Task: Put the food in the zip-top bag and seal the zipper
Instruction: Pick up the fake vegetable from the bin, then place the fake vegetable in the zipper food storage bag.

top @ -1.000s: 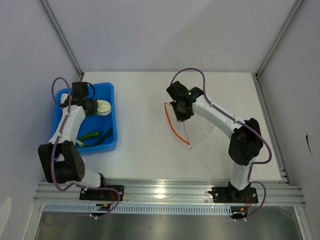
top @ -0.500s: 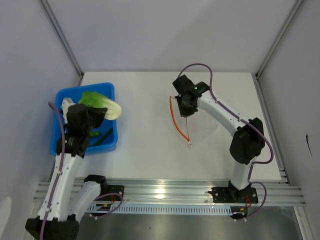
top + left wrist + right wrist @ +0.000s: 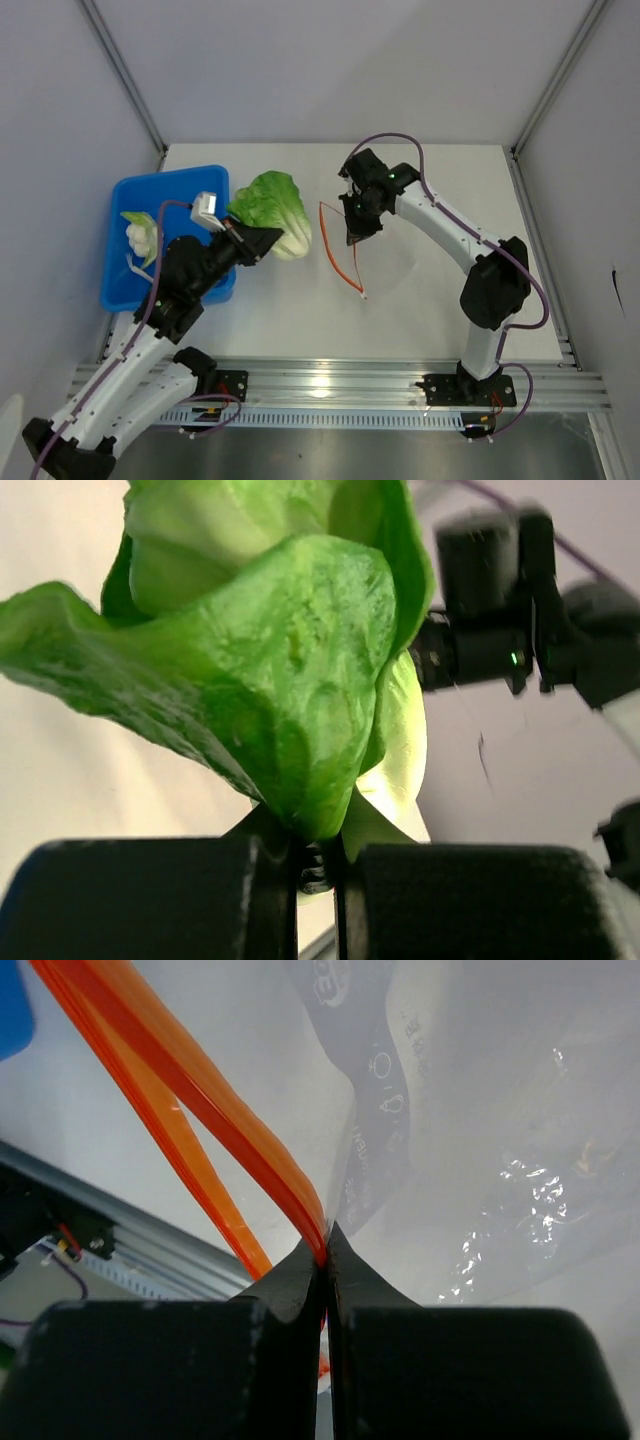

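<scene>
My left gripper [image 3: 262, 242] is shut on a green-and-white toy lettuce [image 3: 272, 207] and holds it above the table, just right of the blue bin. In the left wrist view the lettuce [image 3: 280, 650] fills the frame above my gripper [image 3: 316, 865]. My right gripper [image 3: 356, 232] is shut on the orange-red zipper [image 3: 338, 252] of the clear zip-top bag [image 3: 405, 262], holding its mouth up. In the right wrist view the gripper [image 3: 326, 1260] pinches the zipper [image 3: 200, 1090], and the bag [image 3: 520, 1130] hangs beyond. The lettuce is a little left of the bag's mouth.
The blue bin [image 3: 175, 188] stands at the left with a white-and-green leafy piece [image 3: 140, 238] in it; my left arm covers much of it. The aluminium rail [image 3: 330, 380] runs along the near edge. Metal frame posts rise at both back corners.
My left gripper has lifted the lettuce out of the bin and carried it right toward the bag. My right gripper has shifted the bag's mouth slightly left.
</scene>
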Robot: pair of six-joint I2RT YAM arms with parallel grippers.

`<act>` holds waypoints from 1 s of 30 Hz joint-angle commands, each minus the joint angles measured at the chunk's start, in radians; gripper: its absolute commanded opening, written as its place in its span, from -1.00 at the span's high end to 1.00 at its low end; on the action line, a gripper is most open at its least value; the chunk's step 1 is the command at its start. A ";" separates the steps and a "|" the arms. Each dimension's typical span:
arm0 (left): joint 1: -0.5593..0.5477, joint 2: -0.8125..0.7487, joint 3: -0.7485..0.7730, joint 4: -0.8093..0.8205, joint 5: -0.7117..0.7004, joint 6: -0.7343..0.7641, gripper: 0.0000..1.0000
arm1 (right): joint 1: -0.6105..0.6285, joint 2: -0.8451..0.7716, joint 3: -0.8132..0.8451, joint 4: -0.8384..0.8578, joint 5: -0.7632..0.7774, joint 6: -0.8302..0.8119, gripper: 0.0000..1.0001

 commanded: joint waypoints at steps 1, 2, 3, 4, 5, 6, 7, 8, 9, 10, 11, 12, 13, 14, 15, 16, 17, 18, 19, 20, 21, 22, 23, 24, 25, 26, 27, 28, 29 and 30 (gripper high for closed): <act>-0.106 0.053 0.011 0.187 -0.039 0.103 0.99 | 0.023 -0.078 -0.031 0.031 -0.115 0.057 1.00; -0.141 0.065 0.014 0.190 -0.056 0.102 0.99 | 0.023 -0.088 -0.042 0.052 -0.120 0.067 1.00; -0.155 0.071 0.010 0.202 -0.075 0.091 0.99 | 0.024 -0.099 -0.063 0.060 -0.120 0.080 1.00; -0.170 0.079 -0.003 0.208 -0.122 0.076 0.99 | 0.026 -0.114 -0.072 0.068 -0.117 0.106 1.00; -0.206 0.081 -0.012 0.220 -0.166 0.047 0.99 | 0.033 -0.122 -0.082 0.089 -0.117 0.118 1.00; -0.227 0.081 -0.026 0.243 -0.202 0.041 0.99 | 0.036 -0.127 -0.091 0.099 -0.134 0.129 1.00; -0.252 0.088 -0.026 0.241 -0.289 0.044 0.99 | 0.037 -0.138 -0.108 0.120 -0.149 0.156 1.00; -0.293 0.091 -0.023 0.231 -0.337 0.044 0.99 | 0.037 -0.142 -0.115 0.134 -0.164 0.172 1.00; -0.310 0.095 -0.015 0.209 -0.384 0.041 0.99 | 0.038 -0.147 -0.125 0.142 -0.186 0.187 1.00; -0.322 0.104 -0.020 0.211 -0.448 0.041 0.99 | 0.038 -0.162 -0.144 0.172 -0.199 0.225 1.00; -0.339 0.108 -0.021 0.211 -0.475 0.034 0.99 | 0.038 -0.170 -0.155 0.189 -0.215 0.245 1.00; -0.344 0.116 -0.029 0.211 -0.499 0.019 0.99 | 0.038 -0.176 -0.163 0.204 -0.241 0.265 1.00; -0.345 0.124 -0.030 0.213 -0.518 -0.013 0.99 | 0.038 -0.190 -0.184 0.244 -0.253 0.290 1.00; -0.355 0.145 -0.029 0.213 -0.527 -0.025 0.99 | 0.041 -0.193 -0.192 0.266 -0.265 0.332 1.00; -0.361 0.159 -0.021 0.213 -0.536 -0.033 0.99 | 0.049 -0.196 -0.197 0.280 -0.278 0.350 1.00; -0.371 0.176 -0.004 0.201 -0.549 -0.033 0.99 | 0.050 -0.196 -0.197 0.290 -0.298 0.362 1.00; -0.396 0.211 0.020 0.182 -0.585 -0.029 0.99 | 0.052 -0.199 -0.195 0.296 -0.301 0.391 1.00; -0.405 0.226 0.031 0.162 -0.605 -0.027 0.99 | 0.050 -0.205 -0.198 0.304 -0.304 0.405 1.00; -0.413 0.237 0.042 0.136 -0.625 -0.025 0.99 | 0.049 -0.214 -0.200 0.319 -0.305 0.417 1.00; -0.419 0.254 0.040 0.133 -0.641 -0.028 0.99 | 0.049 -0.233 -0.200 0.326 -0.305 0.442 1.00; -0.419 0.259 0.034 0.135 -0.644 -0.038 0.99 | 0.049 -0.242 -0.201 0.335 -0.307 0.454 1.00; -0.419 0.263 0.030 0.141 -0.644 -0.041 0.99 | 0.049 -0.248 -0.201 0.353 -0.319 0.465 1.00; -0.421 0.269 0.010 0.164 -0.639 -0.039 0.99 | 0.050 -0.253 -0.201 0.358 -0.325 0.475 1.00; -0.422 0.282 0.008 0.162 -0.638 -0.039 0.99 | 0.049 -0.256 -0.197 0.359 -0.328 0.486 1.00; -0.427 0.289 0.014 0.152 -0.645 -0.041 0.99 | 0.049 -0.257 -0.191 0.352 -0.324 0.486 1.00; -0.436 0.300 0.028 0.133 -0.653 -0.041 0.99 | 0.047 -0.259 -0.185 0.344 -0.294 0.485 1.00; -0.442 0.318 0.037 0.088 -0.680 -0.039 0.99 | 0.046 -0.262 -0.175 0.337 -0.283 0.486 1.00; -0.451 0.326 0.049 0.060 -0.696 -0.029 0.99 | 0.040 -0.265 -0.175 0.341 -0.279 0.492 1.00; -0.466 0.334 0.052 0.053 -0.705 -0.021 0.99 | 0.030 -0.266 -0.177 0.347 -0.285 0.498 1.00; -0.474 0.338 0.046 0.056 -0.713 -0.007 0.99 | 0.027 -0.266 -0.177 0.362 -0.289 0.511 1.00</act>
